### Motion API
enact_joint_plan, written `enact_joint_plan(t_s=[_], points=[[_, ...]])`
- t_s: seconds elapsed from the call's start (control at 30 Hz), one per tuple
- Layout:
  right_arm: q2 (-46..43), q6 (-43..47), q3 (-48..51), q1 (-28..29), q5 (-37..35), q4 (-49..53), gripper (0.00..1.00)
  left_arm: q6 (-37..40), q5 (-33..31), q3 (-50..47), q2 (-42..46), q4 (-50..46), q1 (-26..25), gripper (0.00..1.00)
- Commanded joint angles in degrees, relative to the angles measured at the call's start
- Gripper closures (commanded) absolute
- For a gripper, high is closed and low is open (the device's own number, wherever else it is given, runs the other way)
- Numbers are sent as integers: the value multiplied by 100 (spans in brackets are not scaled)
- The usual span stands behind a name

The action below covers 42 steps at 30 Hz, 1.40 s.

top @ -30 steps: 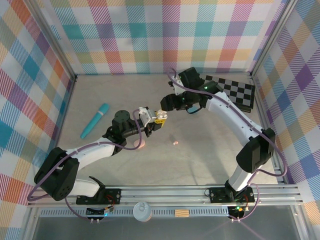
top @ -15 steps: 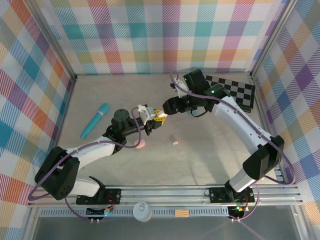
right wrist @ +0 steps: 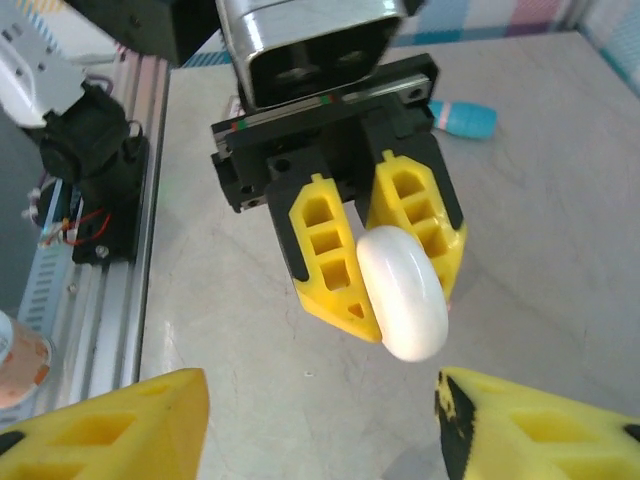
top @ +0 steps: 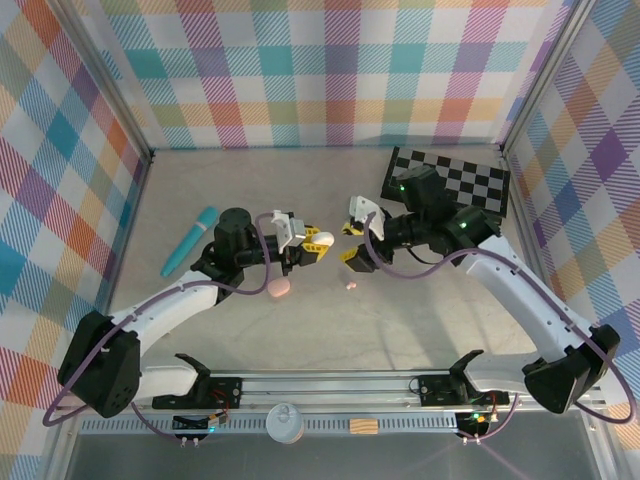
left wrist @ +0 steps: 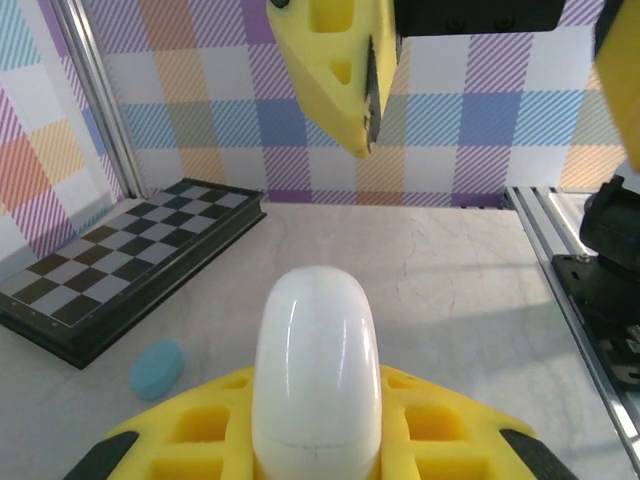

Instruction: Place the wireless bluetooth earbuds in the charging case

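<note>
I have my left gripper point(top: 316, 239) pinching the white charging case point(right wrist: 402, 292) mid-frame, right gripper point(top: 352, 233) jaws spread

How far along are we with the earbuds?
Done: the left gripper holds the white case off the table. In hand: the open right gripper faces it, empty. Left: the case looks shut, and a pink earbud lies on the table.

The charging case point(left wrist: 316, 370) looked like smooth, glossy white plastic. The yellow fingers point(right wrist: 325, 255) clamping it were matt plastic, and the table point(left wrist: 450, 260) was dull, faintly mottled grey, edged by a brushed metal rail point(top: 340, 385).
</note>
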<state>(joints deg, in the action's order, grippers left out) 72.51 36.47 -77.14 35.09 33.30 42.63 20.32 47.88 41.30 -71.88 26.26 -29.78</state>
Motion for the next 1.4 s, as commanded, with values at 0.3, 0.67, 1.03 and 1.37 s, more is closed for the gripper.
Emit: enact_joint_plan(t_s=[0.3,0.67,1.03,1.37], points=[[871,1258,-565,121,242,25,58,464,284,302,3,-447,41,86],[1317,1287,-797,120,272,101,61,477,321,309,32,-461,35,86],[1286,1215,-710,106,70,63,72,316,178,260,48,-315,39,76],[913,463,165,-297,100,-852,75,280,-82,36,231,-425,42,47]])
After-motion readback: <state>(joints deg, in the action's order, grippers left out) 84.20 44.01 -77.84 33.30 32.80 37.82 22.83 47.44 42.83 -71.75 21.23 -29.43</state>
